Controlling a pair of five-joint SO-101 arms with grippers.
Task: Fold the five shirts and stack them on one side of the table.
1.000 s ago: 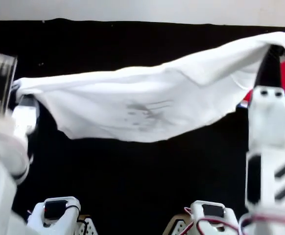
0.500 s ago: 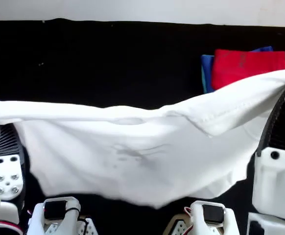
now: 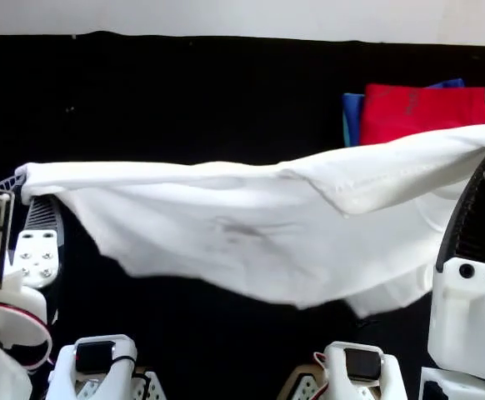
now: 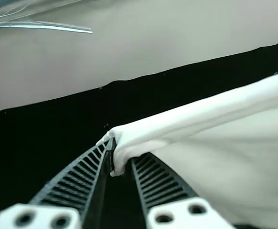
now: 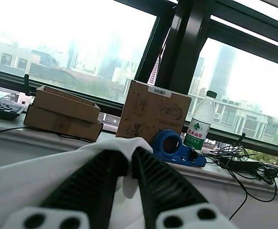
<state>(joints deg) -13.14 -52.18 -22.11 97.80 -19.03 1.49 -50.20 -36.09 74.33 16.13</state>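
The white shirt (image 3: 251,225) hangs stretched above the black counter (image 3: 184,100), one end pinched tight in the left pincer (image 4: 112,160), the other clamped in the right pincer (image 5: 129,164). The left grip takes only a thin rolled edge, so the soft, limp cloth could slip free and drop in a heap. Its middle sags in loose folds that may crease on landing. Near the far right corner a folded red shirt (image 3: 422,112) lies flat on a blue shirt (image 3: 352,117); a trailing hem could drag them
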